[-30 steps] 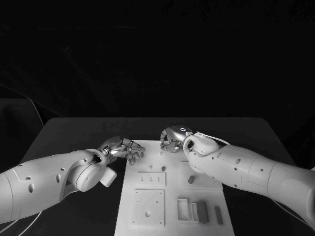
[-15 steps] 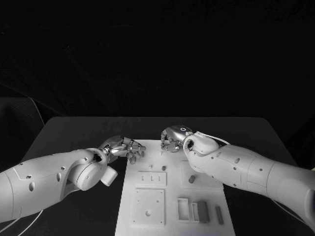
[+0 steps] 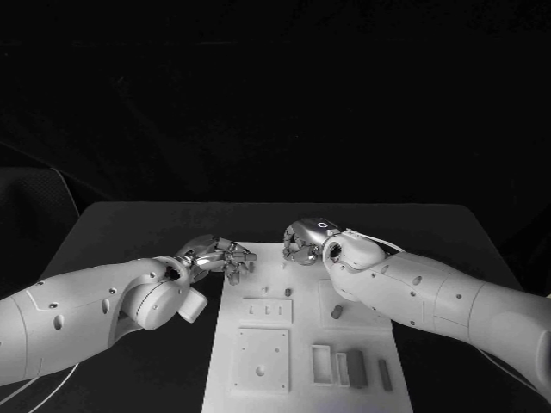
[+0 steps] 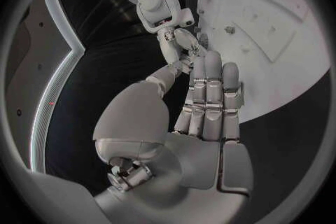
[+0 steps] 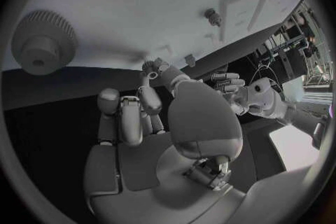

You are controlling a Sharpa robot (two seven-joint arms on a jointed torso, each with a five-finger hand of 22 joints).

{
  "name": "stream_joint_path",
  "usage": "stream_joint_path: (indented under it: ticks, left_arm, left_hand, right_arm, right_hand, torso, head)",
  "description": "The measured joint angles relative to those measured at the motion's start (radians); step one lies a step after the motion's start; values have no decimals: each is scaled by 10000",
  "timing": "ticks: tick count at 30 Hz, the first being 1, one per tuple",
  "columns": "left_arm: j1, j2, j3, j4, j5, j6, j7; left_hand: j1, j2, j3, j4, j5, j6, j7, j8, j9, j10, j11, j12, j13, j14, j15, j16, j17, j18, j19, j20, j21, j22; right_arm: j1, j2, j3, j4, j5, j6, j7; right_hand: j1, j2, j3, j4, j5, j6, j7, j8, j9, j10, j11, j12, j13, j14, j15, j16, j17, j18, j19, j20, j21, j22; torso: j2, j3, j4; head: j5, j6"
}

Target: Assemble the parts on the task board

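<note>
White right arm [image 3: 449,301] hides task board [image 3: 263,344] corner.

Both arms reach in over the table toward the far end of the task board [image 3: 303,344], forearms angled inward so the hands sit near each other but apart. Left hand [image 3: 222,257] is at the board's far left corner, fingers curled downward, fingertips [image 4: 213,61] bunched close together in the left wrist view; can't tell if anything is in them. Right hand [image 3: 303,243] is at the board's far edge, just right of the left one, fingers curled in, thumb and a fingertip [image 5: 152,65] meeting on something small; what it is, I can't tell. Both wrists bent so the palms face down.
</note>
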Motion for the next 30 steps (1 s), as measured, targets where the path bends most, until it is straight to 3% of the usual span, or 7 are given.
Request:
stream_joint_path:
  ticks: [6, 8, 11, 14, 30]
  left_arm:
    - [1, 7, 1, -3, 6, 4, 1]
    - [1, 11, 1, -4, 8, 5, 1]
    - [1, 12, 1, -6, 11, 5, 1]
    - [1, 9, 2, -7, 12, 4, 1]
    - [2, 4, 2, -15, 17, 4, -6]
  left_hand:
    - [0, 0, 0, 0, 0, 0, 0, 0, -9, 0, 0, 0, 0, 0, 0, 0, -1, -10, 0, 0, 0, 0]
    - [0, 0, 0, 0, 0, 0, 0, 0, -9, 0, 0, 0, 0, 0, 0, 0, -1, -12, 0, 0, 0, 0]
    - [0, 0, 0, 0, 0, 0, 0, 0, -8, 0, 0, 0, 0, 0, 0, 0, 1, -15, 0, 0, 0, 0]
    - [0, 0, 0, 0, 0, 0, 0, 0, -8, 0, 0, 0, 0, 0, 0, 0, 10, -20, 0, 0, 0, 1]
    - [0, 0, 0, 0, 0, 0, 0, 0, -8, 0, 0, -40, 0, 0, 0, 0, 9, -68, 0, 0, 0, -7]
  right_arm:
    - [0, 28, 0, -29, 22, 8, 0]
    - [0, 28, 0, -34, 41, 5, 0]
    - [-1, 17, -3, -28, 83, -23, -22]
    - [-13, 4, -8, -25, 132, -48, -52]
    - [-16, -33, -9, -10, 296, -79, -106]
  right_hand:
    - [-31, -31, 0, 0, 0, 6, 6, -2, -2, 0, 1, 0, -1, 5, -2, 0, -3, -7, 0, 0, 0, 40]
    - [-142, -286, -2, 4, 1, -39, 64, -126, -42, 38, -6, 0, -1, 44, -14, -1, -42, 10, 34, 31, 0, 90]
    - [-374, -611, -85, 88, 2, -251, 336, -511, -253, 53, -20, 0, -25, 52, -20, -1, -49, 64, 34, 31, 0, 157]
    - [-511, -748, -113, 116, 2, -593, 312, -683, -363, 52, -19, 0, -45, 52, -19, -1, -55, 95, 33, 33, 0, 191]
    - [-541, -778, -125, 128, 2, -822, 365, -684, -396, 51, -19, -39, -44, 28, -42, -1, -95, 116, 32, 33, -1, 196]
  torso:
    - [0, 3, -6]
    - [0, 3, -6]
    - [-2, 2, 0]
    - [-4, 0, 0]
    - [2, -2, -5]
  head:
    - [-9, -6]
    - [-10, -9]
    - [-10, -14]
    - [-10, -15]
    - [5, -23]
